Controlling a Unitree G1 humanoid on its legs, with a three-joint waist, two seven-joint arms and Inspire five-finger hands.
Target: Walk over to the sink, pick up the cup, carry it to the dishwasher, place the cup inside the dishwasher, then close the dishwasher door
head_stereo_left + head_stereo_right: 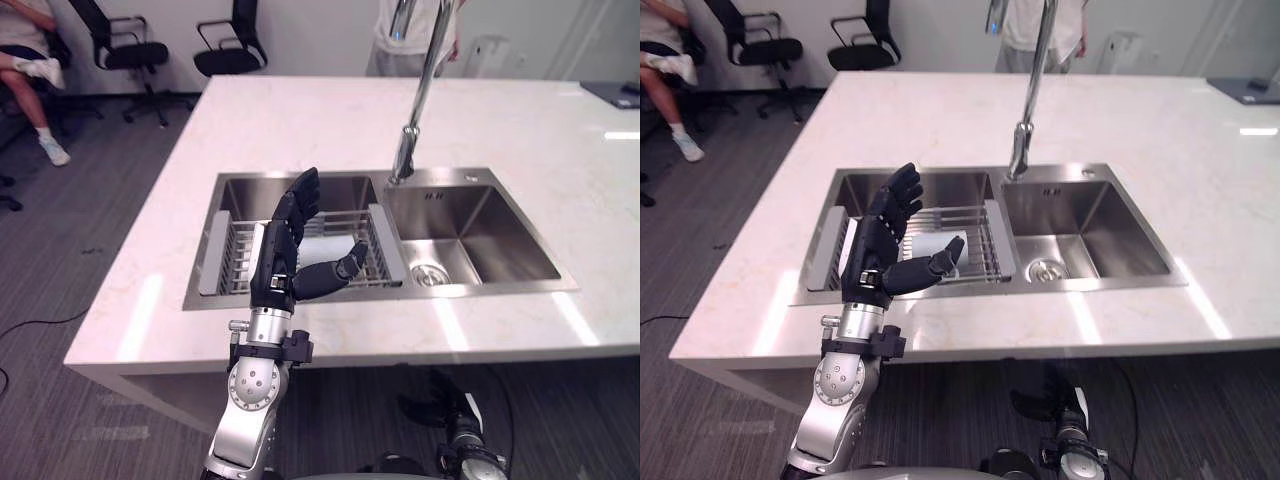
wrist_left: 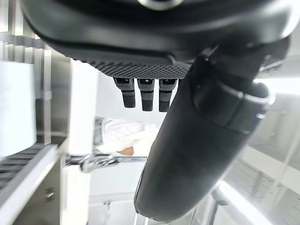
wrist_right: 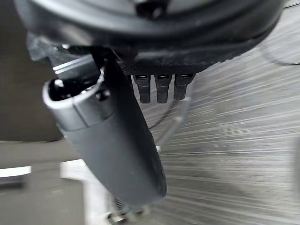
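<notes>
A white cup point(image 1: 326, 250) lies on its side in a wire dish rack point(image 1: 238, 258) in the left basin of the steel sink point(image 1: 500, 288). My left hand point(image 1: 281, 255) is raised in front of that basin, open, with fingers straight and the thumb stretched toward the cup. It hides part of the cup and does not hold it. In the left wrist view the cup point(image 2: 16, 112) shows pale beside the rack bars, apart from the fingers point(image 2: 146, 96). My right hand point(image 3: 112, 140) hangs low over the grey floor, open and holding nothing.
A tall faucet point(image 1: 418, 105) rises between the two basins; the right basin point(image 1: 470, 240) has a drain. The sink sits in a white stone counter point(image 1: 330, 120). A person point(image 1: 30, 55) sits at the far left, another stands behind the counter, and black office chairs point(image 1: 225, 40) stand beyond.
</notes>
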